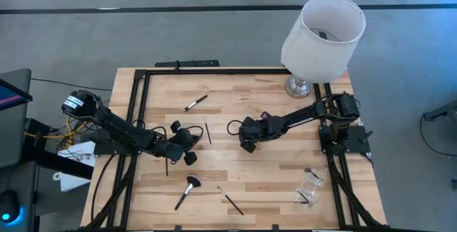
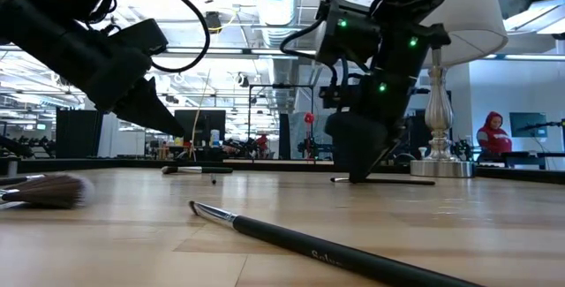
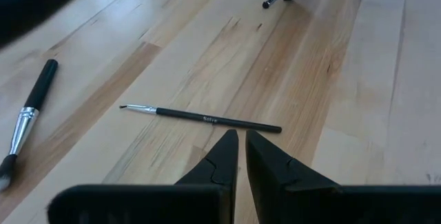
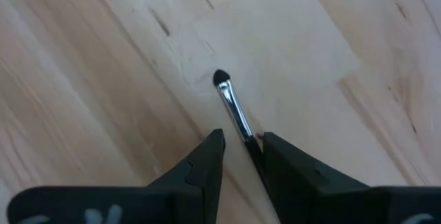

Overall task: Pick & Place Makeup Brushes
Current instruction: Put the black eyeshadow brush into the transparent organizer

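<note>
Several black-handled makeup brushes lie flat on the wooden table. My right gripper (image 1: 235,128) (image 4: 241,138) points down near the table's middle, open, with a finger on each side of a silver-ferruled brush (image 4: 231,100) (image 2: 381,180) that lies on the wood. My left gripper (image 1: 194,138) (image 3: 242,136) is shut and hovers just short of a thin liner brush (image 3: 207,118) (image 1: 208,130). A silver-ferruled brush (image 1: 196,103) lies farther off. The fan brush (image 1: 188,191) (image 2: 44,190) and a slim brush (image 1: 230,200) (image 2: 309,247) lie near the table's near edge. My right gripper stands over the brush's handle (image 4: 252,148) from above. The handle runs along the fingers, close to one finger's inner side, with a gap to the other. I cannot tell whether it touches. The brush rests flat on the table.
A lamp with a white shade (image 1: 323,36) stands at the far right corner. A clear plastic pouch with brushes (image 1: 310,186) lies near the right edge. A black frame (image 1: 136,118) borders the table. A person in red (image 2: 491,132) shows in the room beyond.
</note>
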Robot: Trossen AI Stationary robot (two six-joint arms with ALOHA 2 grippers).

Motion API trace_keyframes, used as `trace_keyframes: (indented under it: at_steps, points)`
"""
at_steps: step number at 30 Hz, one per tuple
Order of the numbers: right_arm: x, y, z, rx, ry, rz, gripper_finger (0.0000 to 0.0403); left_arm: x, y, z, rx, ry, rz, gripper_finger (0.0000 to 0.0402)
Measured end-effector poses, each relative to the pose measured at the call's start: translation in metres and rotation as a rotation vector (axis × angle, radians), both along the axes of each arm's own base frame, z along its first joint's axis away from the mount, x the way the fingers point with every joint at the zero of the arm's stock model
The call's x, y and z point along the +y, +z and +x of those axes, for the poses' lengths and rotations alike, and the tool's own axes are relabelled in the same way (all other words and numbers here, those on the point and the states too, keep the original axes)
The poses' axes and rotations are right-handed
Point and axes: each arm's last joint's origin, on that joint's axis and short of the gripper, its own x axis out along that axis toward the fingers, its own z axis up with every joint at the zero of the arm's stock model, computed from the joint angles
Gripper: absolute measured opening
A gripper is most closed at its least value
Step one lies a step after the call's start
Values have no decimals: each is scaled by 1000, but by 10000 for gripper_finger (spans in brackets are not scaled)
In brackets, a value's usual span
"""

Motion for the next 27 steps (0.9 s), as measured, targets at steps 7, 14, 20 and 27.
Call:
trace_keyframes:
  at_steps: [7, 14, 20, 27]
  points:
    - [2, 0, -2, 14, 15, 4, 97, 0, 0, 0, 0, 0, 0, 28]
    - [3, 0, 1, -16, 21, 32, 73, -1, 0, 0, 5, -16, -15, 28]
    - [5, 0, 2, -22, 23, 51, 11, -3, 0, 0, 7, -30, -20, 28]
    - [5, 0, 2, -23, 31, 50, 15, -2, 0, 0, 6, -29, -20, 28]
